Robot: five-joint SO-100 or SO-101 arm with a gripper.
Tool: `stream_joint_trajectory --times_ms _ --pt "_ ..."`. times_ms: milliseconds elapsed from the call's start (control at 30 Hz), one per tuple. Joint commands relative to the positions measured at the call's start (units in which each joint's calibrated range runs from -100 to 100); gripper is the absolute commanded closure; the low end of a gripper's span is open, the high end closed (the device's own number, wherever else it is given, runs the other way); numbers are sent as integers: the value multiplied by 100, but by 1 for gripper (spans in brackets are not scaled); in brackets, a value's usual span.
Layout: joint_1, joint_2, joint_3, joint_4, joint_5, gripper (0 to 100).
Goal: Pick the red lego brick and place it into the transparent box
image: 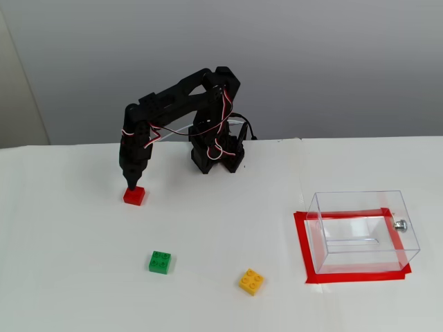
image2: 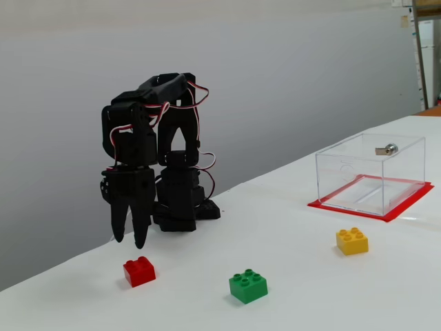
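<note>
The red lego brick (image: 134,196) (image2: 140,271) lies on the white table at the left in both fixed views. My gripper (image: 131,184) (image2: 129,241) hangs point-down just above and slightly behind it, open, with a clear gap between its two black fingers and nothing held. The transparent box (image: 362,229) (image2: 372,174) stands far off to the right on a red tape rectangle, with a small silver knob on one wall.
A green brick (image: 160,262) (image2: 248,286) and a yellow-orange brick (image: 251,281) (image2: 352,241) lie on the table between the red brick and the box. The arm's base (image: 216,153) stands at the table's back edge.
</note>
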Motion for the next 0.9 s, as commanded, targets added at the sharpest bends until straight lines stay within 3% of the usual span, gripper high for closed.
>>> stream_joint_trajectory --times_ms 0,500,867 --pt "-88 -23 -161 -21 -56 71" --pt "-88 401 -224 -326 -573 71" --pt "-214 571 -242 -726 -609 71"
